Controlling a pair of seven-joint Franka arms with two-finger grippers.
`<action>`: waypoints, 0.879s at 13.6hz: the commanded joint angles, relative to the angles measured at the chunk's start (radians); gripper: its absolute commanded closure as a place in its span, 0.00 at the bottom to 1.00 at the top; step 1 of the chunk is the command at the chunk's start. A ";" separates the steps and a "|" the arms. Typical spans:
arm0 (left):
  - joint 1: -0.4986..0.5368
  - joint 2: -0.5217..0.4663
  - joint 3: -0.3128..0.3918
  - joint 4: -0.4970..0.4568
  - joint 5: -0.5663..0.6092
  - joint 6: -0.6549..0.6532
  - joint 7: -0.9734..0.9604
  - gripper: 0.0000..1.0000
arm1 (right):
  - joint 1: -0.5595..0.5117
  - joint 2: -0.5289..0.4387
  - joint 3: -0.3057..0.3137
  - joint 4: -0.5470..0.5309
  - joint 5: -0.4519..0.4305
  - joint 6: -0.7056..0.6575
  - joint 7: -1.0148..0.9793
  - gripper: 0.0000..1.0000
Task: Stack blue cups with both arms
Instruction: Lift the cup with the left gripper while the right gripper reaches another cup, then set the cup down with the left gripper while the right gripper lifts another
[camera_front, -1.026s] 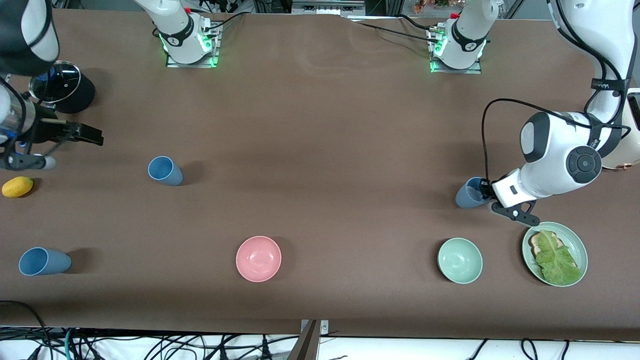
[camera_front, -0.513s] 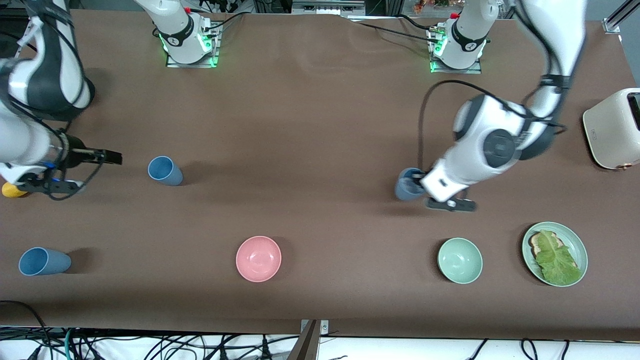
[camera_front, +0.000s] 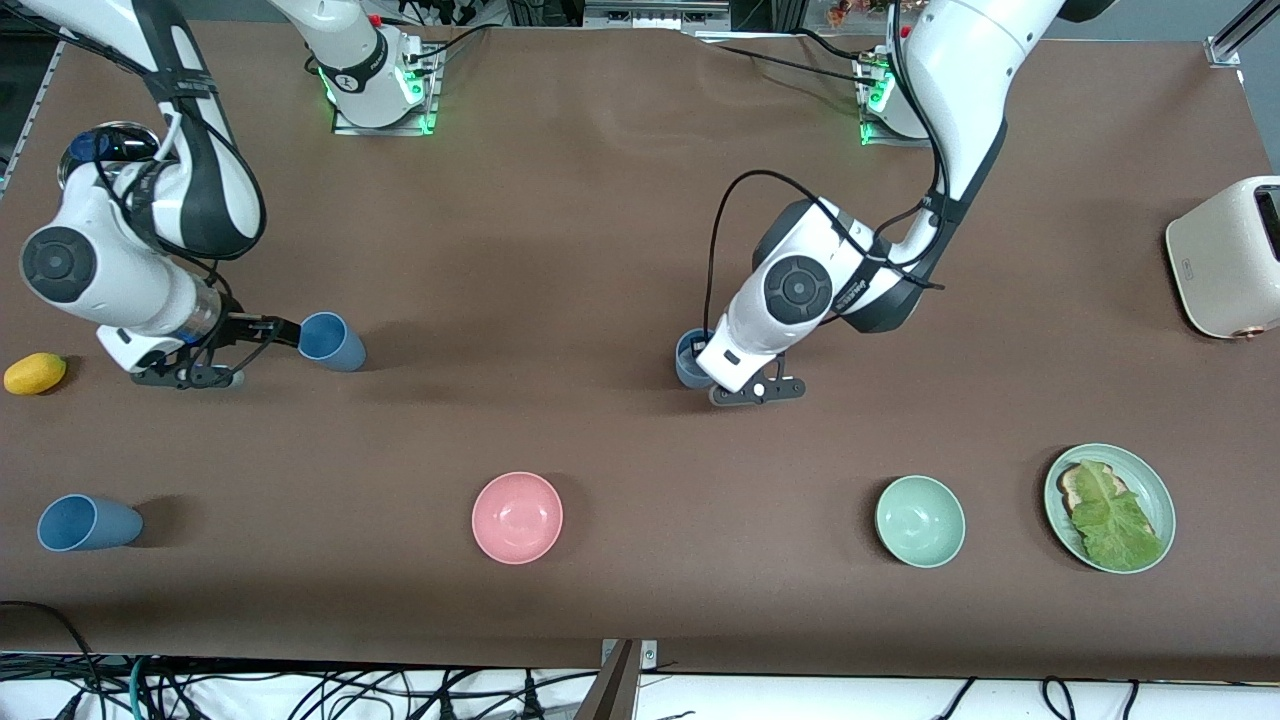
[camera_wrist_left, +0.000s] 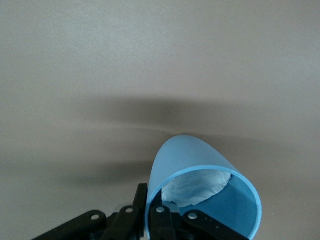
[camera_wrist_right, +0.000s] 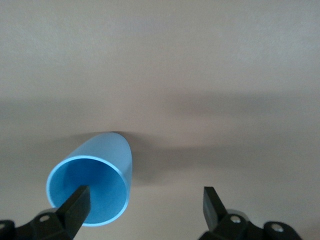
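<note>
The brown table carries everything, and the two white arms are the biggest things over it. The left arm bends down from its base toward the middle of the table, and the left gripper is clamped on the rim of a blue cup, one finger inside the mouth and one outside; its wrist view shows that cup with something white and crumpled inside it. The right arm reaches down near its own end of the table, where the right gripper has its fingers spread wide at the mouth of a second blue cup; in its wrist view one finger is at the cup's rim and the other stands apart to the side, so nothing is gripped. A cream toaster sits at the left arm's end. Nearer the front camera lie a green plate with toast and lettuce, a green bowl and a pink bowl. A third blue cup stands at the right arm's end, nearer the camera than a small yellow fruit.
</note>
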 joint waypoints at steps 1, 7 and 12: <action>-0.002 0.011 0.003 0.033 0.020 -0.018 -0.023 0.39 | -0.009 -0.001 0.009 -0.037 -0.013 0.025 -0.016 0.00; 0.020 -0.098 0.005 0.042 0.030 -0.163 -0.014 0.00 | -0.009 0.036 0.009 -0.041 -0.016 0.023 -0.055 0.00; 0.135 -0.234 0.003 0.059 0.034 -0.357 0.167 0.00 | -0.009 0.063 0.009 -0.035 -0.013 0.019 -0.052 0.24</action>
